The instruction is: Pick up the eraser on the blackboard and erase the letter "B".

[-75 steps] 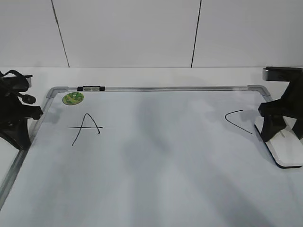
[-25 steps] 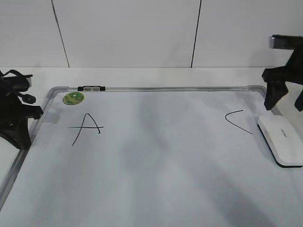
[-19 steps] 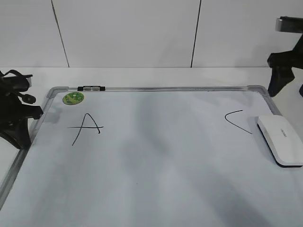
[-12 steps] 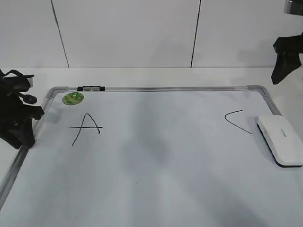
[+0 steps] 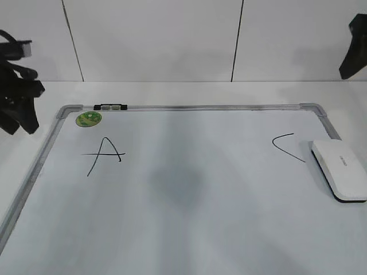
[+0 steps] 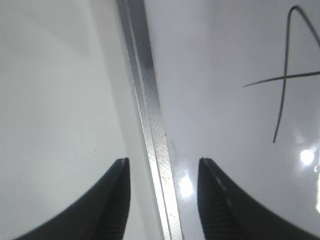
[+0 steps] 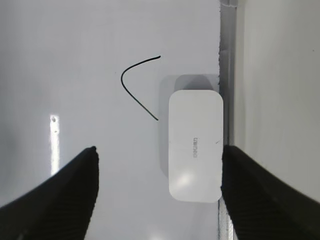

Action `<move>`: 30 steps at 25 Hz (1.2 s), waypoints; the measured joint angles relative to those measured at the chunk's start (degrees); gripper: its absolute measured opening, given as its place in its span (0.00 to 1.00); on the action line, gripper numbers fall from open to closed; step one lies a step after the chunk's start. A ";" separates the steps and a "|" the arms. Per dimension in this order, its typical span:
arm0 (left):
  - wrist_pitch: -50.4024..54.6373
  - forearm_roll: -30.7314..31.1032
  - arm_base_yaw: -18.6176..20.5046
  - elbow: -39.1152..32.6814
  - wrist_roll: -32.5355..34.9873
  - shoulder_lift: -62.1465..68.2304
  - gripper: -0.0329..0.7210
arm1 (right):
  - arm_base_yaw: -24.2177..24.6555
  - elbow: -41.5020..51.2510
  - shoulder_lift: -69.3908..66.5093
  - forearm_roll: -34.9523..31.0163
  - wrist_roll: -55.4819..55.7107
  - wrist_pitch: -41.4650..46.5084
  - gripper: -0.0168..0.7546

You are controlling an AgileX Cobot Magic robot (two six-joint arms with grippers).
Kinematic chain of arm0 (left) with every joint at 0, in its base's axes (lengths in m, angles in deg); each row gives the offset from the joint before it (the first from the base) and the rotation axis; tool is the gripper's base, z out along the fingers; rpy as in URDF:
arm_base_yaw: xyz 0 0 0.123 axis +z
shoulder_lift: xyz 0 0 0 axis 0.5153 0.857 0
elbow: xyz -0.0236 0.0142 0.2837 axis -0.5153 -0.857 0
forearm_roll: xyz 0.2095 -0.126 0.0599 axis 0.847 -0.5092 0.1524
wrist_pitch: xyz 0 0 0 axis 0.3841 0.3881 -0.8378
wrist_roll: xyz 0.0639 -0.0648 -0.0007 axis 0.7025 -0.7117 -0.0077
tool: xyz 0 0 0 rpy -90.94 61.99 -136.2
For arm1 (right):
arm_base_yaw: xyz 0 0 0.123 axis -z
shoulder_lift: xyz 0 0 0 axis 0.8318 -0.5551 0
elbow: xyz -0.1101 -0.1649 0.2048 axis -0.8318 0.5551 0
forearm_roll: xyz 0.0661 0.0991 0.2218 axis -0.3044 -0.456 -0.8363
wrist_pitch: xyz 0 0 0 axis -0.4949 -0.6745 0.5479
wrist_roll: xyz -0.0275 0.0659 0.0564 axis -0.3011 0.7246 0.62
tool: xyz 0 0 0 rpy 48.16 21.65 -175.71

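The blackboard [image 5: 189, 229] lies flat and bears a black "A" [image 5: 103, 154] at the left and a black "C" [image 5: 288, 146] at the right. No letter "B" shows; between them is only a faint grey patch [image 5: 178, 183]. The white eraser [image 5: 339, 170] lies on the board's right edge, beside the "C". It also shows in the right wrist view [image 7: 195, 145]. My right gripper [image 7: 160, 149] is open and empty, high above the eraser, at the exterior view's top right [image 5: 352, 57]. My left gripper [image 6: 163, 161] is open and empty above the board's left frame [image 6: 150, 115].
A small green round magnet [image 5: 88, 119] sits at the board's top left corner, next to a black clip [image 5: 110, 106] on the top frame. White table surrounds the board, with a white panelled wall [image 5: 155, 40] behind.
My right gripper let go of the eraser and rose up and away to the top right. The eraser stayed in place. My left gripper lifted from beside the board's left edge.
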 joint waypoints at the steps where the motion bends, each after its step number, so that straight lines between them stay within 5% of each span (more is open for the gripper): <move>1: 0.28 0.00 0.00 0.44 -0.13 -1.33 0.47 | 0.00 0.77 1.61 -0.45 0.00 -0.01 0.78; 23: 3.36 2.96 0.00 -3.26 -0.47 -43.85 0.40 | 0.00 36.66 50.67 -2.85 0.22 1.43 0.78; 30: 3.77 3.39 0.00 -13.38 -0.47 -58.51 0.40 | 0.00 43.22 67.24 6.88 -0.63 2.03 0.78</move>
